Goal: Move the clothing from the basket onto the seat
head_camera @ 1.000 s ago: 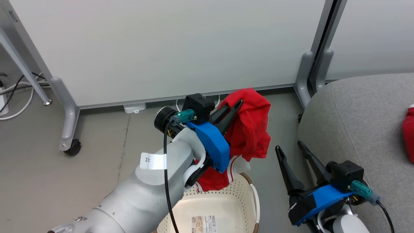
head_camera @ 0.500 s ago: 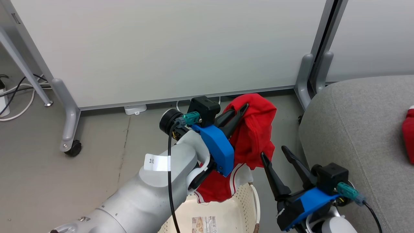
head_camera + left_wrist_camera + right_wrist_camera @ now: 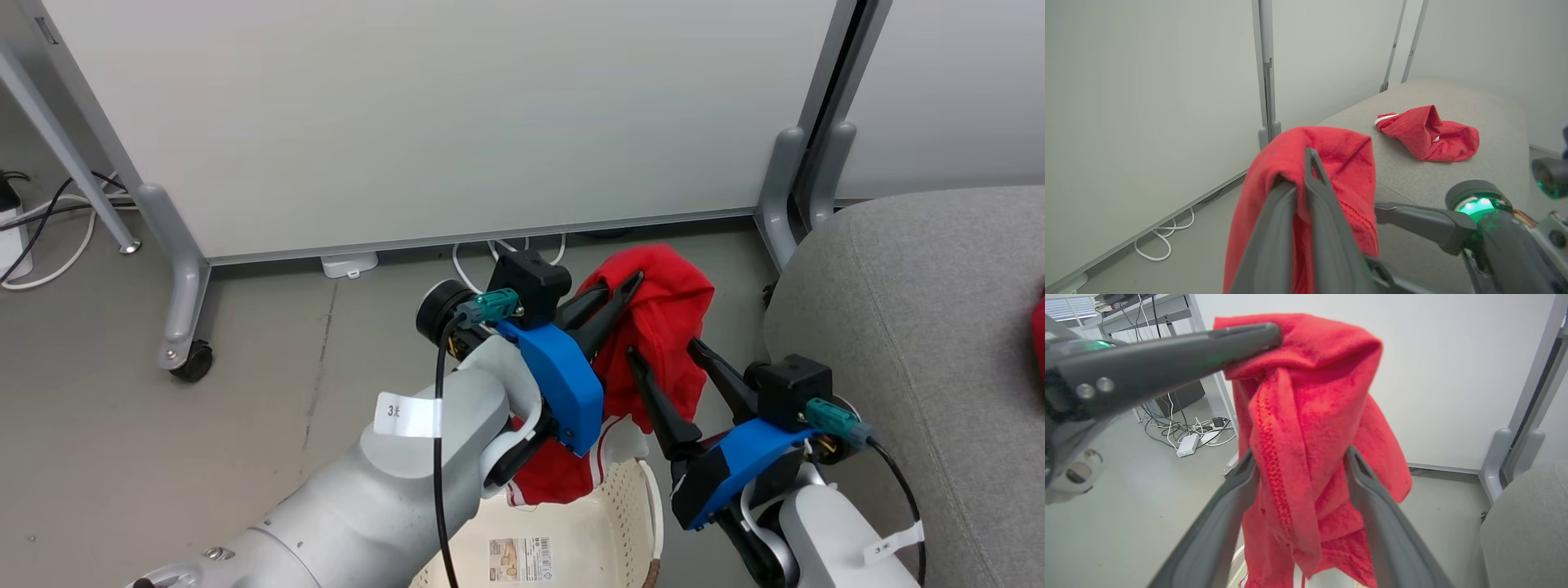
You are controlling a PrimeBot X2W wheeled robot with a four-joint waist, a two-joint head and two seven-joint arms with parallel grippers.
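The red garment [image 3: 665, 310] is held pinched in the shut left gripper [image 3: 624, 284], hung over the basket [image 3: 629, 506], left of the grey seat [image 3: 922, 327]. The right gripper [image 3: 663, 349] is spread open round a hanging fold. It is best closed gently there, so nothing drags. In the left wrist view another red garment [image 3: 1427, 132] is seen whole, lying on the seat
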